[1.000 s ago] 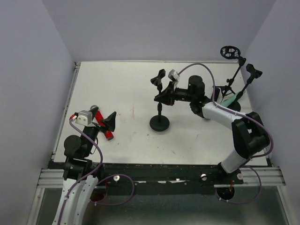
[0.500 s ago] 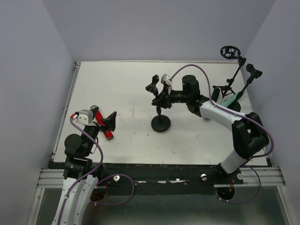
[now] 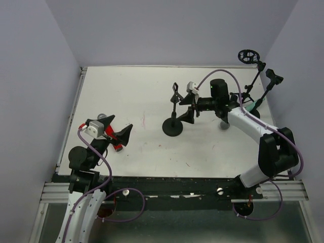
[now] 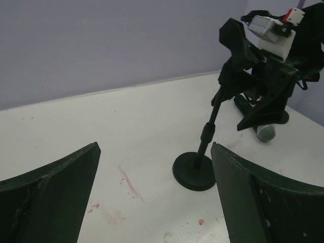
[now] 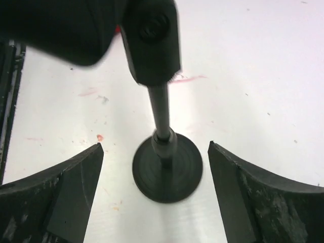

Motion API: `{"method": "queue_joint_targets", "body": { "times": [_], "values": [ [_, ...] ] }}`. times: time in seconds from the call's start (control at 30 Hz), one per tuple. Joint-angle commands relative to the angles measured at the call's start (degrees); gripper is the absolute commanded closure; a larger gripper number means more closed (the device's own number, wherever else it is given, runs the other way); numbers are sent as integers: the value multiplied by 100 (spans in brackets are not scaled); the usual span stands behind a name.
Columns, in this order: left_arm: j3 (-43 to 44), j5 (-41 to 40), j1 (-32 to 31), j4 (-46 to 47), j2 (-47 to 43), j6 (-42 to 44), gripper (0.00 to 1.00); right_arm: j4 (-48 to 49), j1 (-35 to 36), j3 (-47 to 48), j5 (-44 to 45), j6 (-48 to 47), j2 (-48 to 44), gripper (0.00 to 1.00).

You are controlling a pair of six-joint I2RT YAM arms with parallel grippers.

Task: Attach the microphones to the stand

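My left fingers gape wide by the red microphone lying on the counter. Right fingers spread wide, flanking the stand. The microphone looks rigid, smooth and probably light, so I'd pinch mid-handle.

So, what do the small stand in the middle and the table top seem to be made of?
The small stand: black all over, with a dull sheen on its round base and thin pole. It looks like painted metal, though hard plastic cannot be ruled out.
The table top: a white, matte, flat board, perhaps laminate or painted wood. Faint reddish smears lie on its surface.
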Motion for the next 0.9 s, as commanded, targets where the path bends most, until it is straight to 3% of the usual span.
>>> {"method": "queue_joint_targets", "body": {
  "times": [0.0,0.13,0.23,0.43,0.6,0.87],
  "values": [
    [-125,1193,-35,732,235,-311,3,-945,-279,-155,-271,-772,-487,7],
    [-2,1441,-175,996,858,-1022,7,-840,-445,-454,72,-545,-777,4],
    [103,968,-578,830,1412,-1453,6,-481,-770,-718,12,78,-970,1],
    [7,-1367,-2458,1241,2484,-1577,6,521,-1385,-1078,-419,1502,-1243,0],
    [-37,-3424,-3742,2470,3608,-1262,6,619,-1483,-1070,-534,1654,-1226,0],
    [569,-5387,-4596,5177,6103,-68,11,215,-1492,-868,-630,1505,-980,0]
  ]
}}
